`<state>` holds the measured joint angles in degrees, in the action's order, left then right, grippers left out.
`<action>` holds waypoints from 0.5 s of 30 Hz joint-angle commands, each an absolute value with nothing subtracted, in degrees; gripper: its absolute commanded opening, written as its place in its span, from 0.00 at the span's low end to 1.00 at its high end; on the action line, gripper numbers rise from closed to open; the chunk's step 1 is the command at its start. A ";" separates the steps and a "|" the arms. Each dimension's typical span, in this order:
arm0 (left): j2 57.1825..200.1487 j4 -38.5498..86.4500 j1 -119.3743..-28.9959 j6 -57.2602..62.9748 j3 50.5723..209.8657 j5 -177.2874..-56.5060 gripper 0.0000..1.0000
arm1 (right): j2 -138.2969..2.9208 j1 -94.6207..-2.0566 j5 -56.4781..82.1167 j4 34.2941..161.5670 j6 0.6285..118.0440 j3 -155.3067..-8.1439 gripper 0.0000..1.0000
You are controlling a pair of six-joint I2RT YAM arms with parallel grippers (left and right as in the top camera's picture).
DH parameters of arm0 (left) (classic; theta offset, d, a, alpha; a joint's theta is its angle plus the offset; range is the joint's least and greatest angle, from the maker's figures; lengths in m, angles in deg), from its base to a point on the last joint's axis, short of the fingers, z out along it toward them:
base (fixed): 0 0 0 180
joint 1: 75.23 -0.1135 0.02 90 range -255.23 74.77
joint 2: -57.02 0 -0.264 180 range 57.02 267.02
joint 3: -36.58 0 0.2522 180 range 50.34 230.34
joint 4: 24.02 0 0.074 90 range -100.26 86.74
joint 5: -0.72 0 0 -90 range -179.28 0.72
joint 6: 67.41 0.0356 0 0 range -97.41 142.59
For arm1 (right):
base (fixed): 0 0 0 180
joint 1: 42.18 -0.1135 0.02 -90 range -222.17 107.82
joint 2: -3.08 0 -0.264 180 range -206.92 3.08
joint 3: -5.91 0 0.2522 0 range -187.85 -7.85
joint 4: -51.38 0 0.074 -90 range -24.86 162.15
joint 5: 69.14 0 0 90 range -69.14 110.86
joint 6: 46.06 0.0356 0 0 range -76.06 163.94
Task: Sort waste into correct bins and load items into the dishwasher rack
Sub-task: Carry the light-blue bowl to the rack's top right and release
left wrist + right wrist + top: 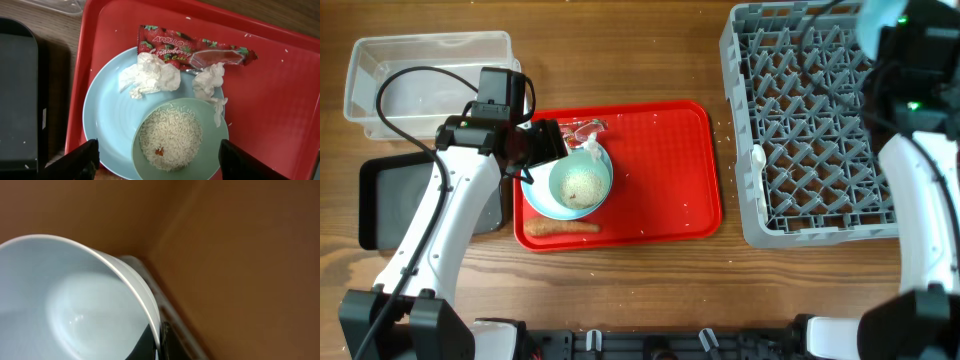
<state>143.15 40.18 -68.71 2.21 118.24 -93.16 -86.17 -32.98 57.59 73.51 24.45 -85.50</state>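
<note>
A pale-green bowl [180,137] of white rice grains [170,135] sits on a light-blue plate [107,115] on the red tray [280,100]. A red strawberry wrapper [192,50] and crumpled white paper [150,75] lie across the plate's far rim. My left gripper [159,147] hangs open over the green bowl [580,183], a finger on each side. An orange food stick [560,228] lies at the tray's front edge. My right gripper [159,340] is shut on the rim of a light-blue bowl [65,305], held over the far right of the dishwasher rack [810,130].
A clear tub [430,60] stands at the back left, and a black tray [380,200] lies in front of it, partly under my left arm. A small white thing [758,156] rests on the rack's left wall. Stray grains dot the red tray [660,170].
</note>
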 commanded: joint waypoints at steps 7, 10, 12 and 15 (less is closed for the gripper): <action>142.18 40.44 -69.02 2.85 118.94 -92.22 0.76 | -104.75 -21.79 68.89 47.47 4.13 -85.41 0.04; 142.18 40.66 -69.02 2.76 118.94 -92.22 0.76 | -109.10 -20.57 68.87 44.37 1.17 -85.41 0.04; 142.18 40.77 -69.02 2.67 118.94 -92.44 0.76 | -111.57 -19.85 68.89 42.77 0.30 -85.41 0.04; 142.18 41.25 -69.02 2.67 118.94 -92.44 0.75 | -113.16 -19.39 67.93 41.64 0.41 -85.41 0.04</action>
